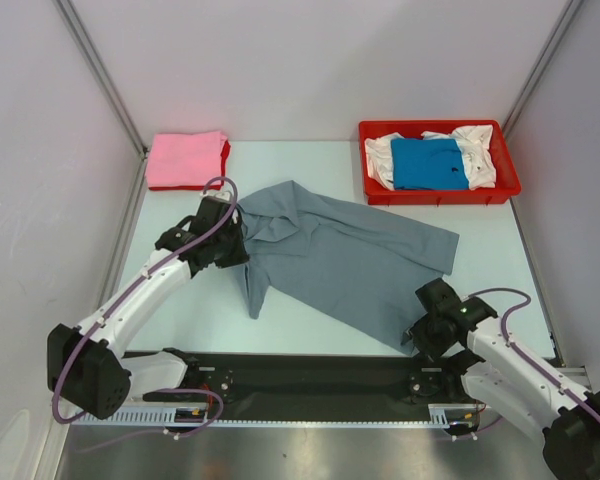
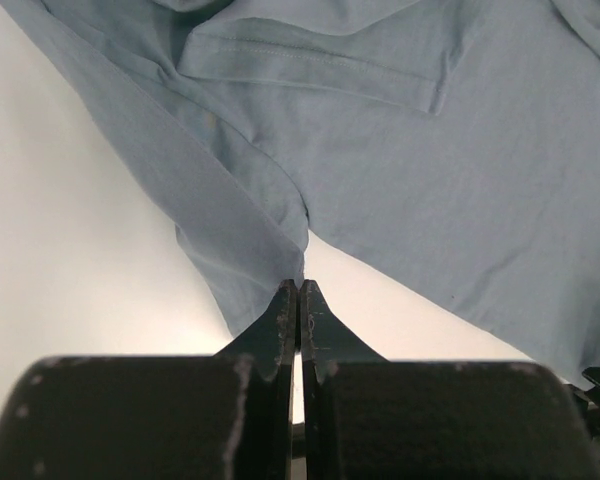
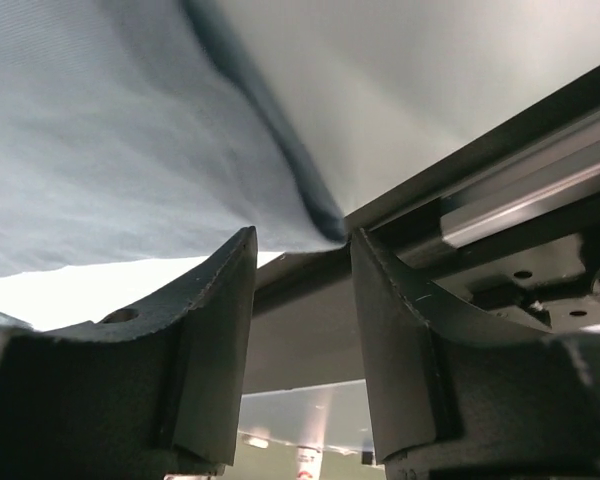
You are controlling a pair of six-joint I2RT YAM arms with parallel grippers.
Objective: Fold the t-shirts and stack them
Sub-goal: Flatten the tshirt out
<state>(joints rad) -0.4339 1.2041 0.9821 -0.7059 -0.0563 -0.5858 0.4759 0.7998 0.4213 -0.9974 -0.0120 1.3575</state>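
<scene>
At the near edge of the table (image 1: 200,310), just beyond the black mounting rail (image 1: 310,375), your right gripper (image 3: 300,240) stands about half open and grips nothing, with the near hem corner of the grey t-shirt (image 1: 350,260) lying in the gap at its fingertips. Farther in on the left, your left gripper (image 2: 298,285) is closed tight, fingers pressed together, with a gathered fold of the shirt's left side running straight into the tips, pinched there. The grey t-shirt lies spread and rumpled across the middle of the table, slanting from the left gripper down toward the right one. At the far left corner sits a folded pink t-shirt (image 1: 185,158) on a red t-shirt (image 1: 225,160). At the far right, the red tray (image 1: 510,185) holds a blue t-shirt (image 1: 427,163) lying on a crumpled white t-shirt (image 1: 477,150).
</scene>
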